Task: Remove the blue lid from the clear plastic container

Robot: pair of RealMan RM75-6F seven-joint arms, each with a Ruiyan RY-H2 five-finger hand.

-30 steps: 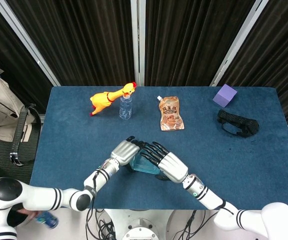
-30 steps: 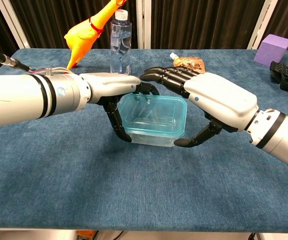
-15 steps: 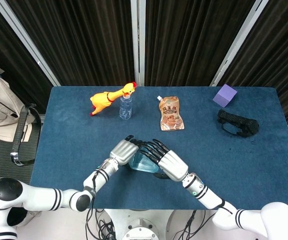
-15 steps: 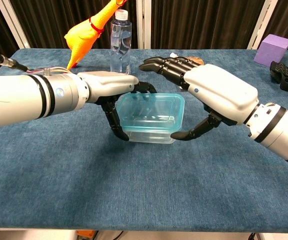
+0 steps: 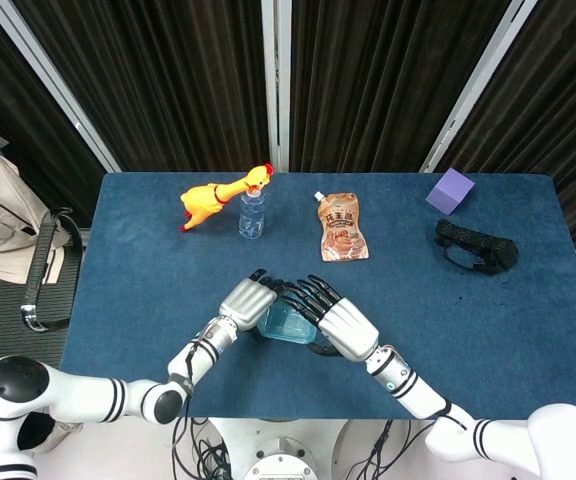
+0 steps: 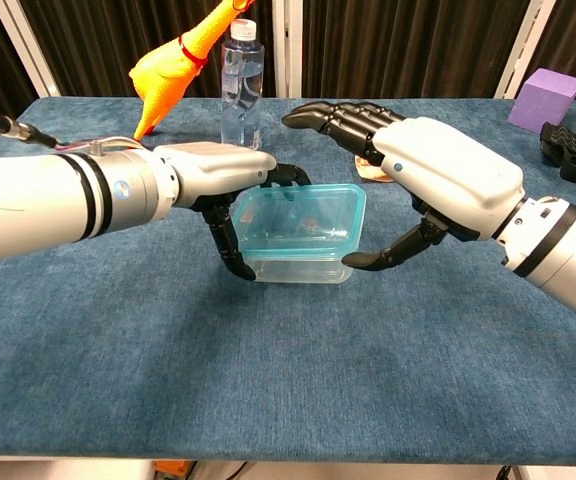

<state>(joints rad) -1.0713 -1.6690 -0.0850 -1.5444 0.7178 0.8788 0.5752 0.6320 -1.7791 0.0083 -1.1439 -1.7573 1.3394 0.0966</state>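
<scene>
At the near middle of the blue counter [image 6: 268,380] sits the clear plastic container [image 6: 298,262], its blue lid [image 6: 301,220] on top. From the left, the left hand [image 6: 223,175] reaches over the container's left end, palm lying above the lid's left edge, its dark thumb down the near left corner and touching the container wall, its other fingers at the far edge, so it grips that end. To the right, the right hand [image 6: 438,185] arches over the lid with its fingers spread and lifted above the far edge, clear of the lid, while its thumb [image 6: 383,255] reaches in low and its tip meets the lid's near right corner; whether it pinches there I cannot tell. In the head view both hands cover only part of the container.

Along the far side of the counter, from left to right, lie a yellow rubber chicken [image 5: 213,198], a small water bottle [image 5: 252,213] standing just beside it, a brown pouch [image 5: 341,230] lying flat, a purple block [image 5: 450,190], and a black object [image 5: 476,245] near the right edge.
</scene>
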